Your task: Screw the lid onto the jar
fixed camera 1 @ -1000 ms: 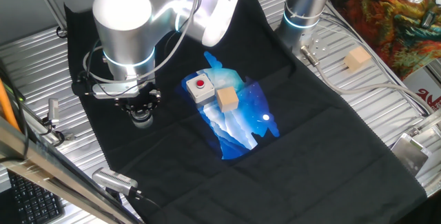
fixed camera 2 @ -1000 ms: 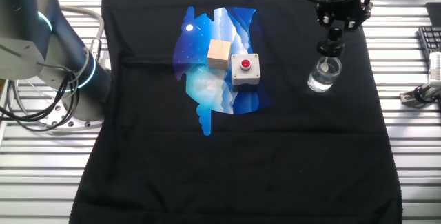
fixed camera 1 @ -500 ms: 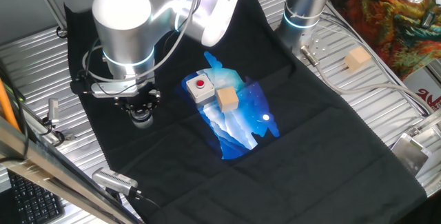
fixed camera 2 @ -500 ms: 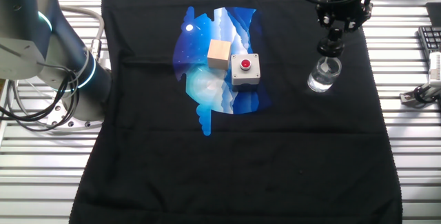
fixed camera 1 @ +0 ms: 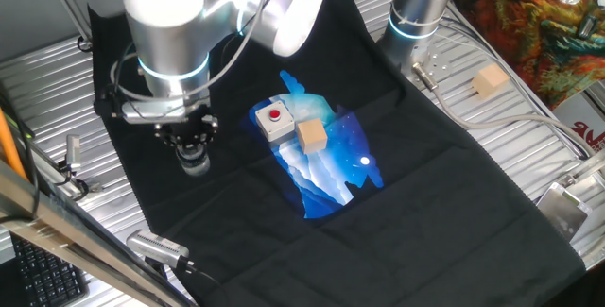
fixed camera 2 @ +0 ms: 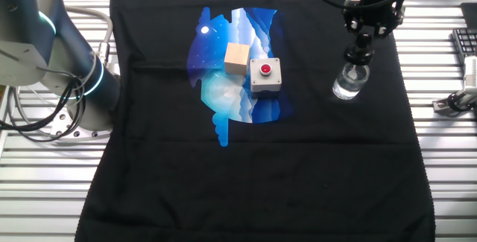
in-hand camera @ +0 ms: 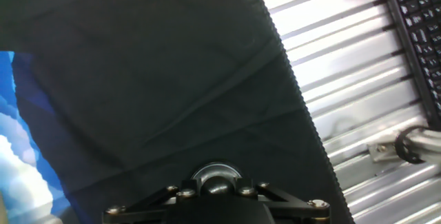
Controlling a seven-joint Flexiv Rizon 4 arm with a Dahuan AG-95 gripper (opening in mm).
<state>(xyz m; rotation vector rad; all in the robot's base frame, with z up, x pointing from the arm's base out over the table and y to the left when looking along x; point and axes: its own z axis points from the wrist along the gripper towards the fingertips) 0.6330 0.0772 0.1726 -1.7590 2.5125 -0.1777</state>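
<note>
Claw (fixed camera 2: 359,51) clamped on the lid (fixed camera 2: 358,51), poised directly over the jar (fixed camera 2: 350,81) near the counter's (fixed camera 2: 440,197) right edge in the other fixed view; beyond sit the grey button box (fixed camera 2: 264,75) and wooden cube (fixed camera 2: 237,58); a tilted descent risks cross-threading or tipping the glass.

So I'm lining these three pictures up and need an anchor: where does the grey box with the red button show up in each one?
One fixed view: grey box with the red button is centre-left, upper left of the wooden cube.
The other fixed view: the box is just above centre, right of the cube.
Hand view: not in it.
Shared landmark: the blue print on the black cloth.
</note>
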